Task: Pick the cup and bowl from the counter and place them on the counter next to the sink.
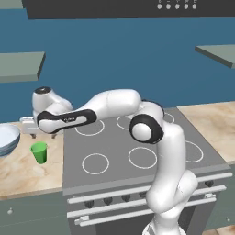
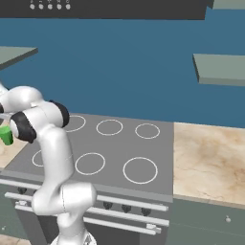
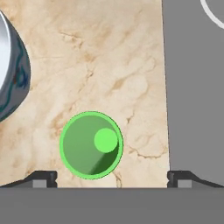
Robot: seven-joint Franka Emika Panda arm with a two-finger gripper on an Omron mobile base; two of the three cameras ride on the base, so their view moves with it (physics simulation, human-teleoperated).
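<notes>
Beige marble-patterned counter (image 1: pixel 25 172) is seen at the lower left of the left base view, flush against a grey stovetop (image 1: pixel 137 151) with white ring burners. Behind it all, a deep blue wall (image 1: pixel 119 59) is spread across the frame, with grey-green shelves (image 1: pixel 20 66) at the left and right edges. More of the same marble is shown at the right of the stovetop in the right base view, over grey-green cabinets (image 2: pixel 210 222).

The green cup (image 1: pixel 39 152) is found upright on the counter, just left of the stovetop edge, with the pale blue-white bowl (image 1: pixel 7 139) near it at the far left edge of the frame, apart from it. The arm is stretched leftward over the stove, and the claw (image 1: pixel 33 126) is held high above the cup.

From the hand view, the cup (image 3: pixel 91 145) is looked straight down into at the lower centre, its rim a bright ring, while the bowl's dark blue-grey outside (image 3: pixel 15 83) is caught at the left edge. The two fingertips (image 3: pixel 41 179) are seen spread wide apart at the bottom corners, nothing clamped between them. In the right base view most of the cup (image 2: pixel 5 135) is caught at the left edge, beside the arm.
</notes>
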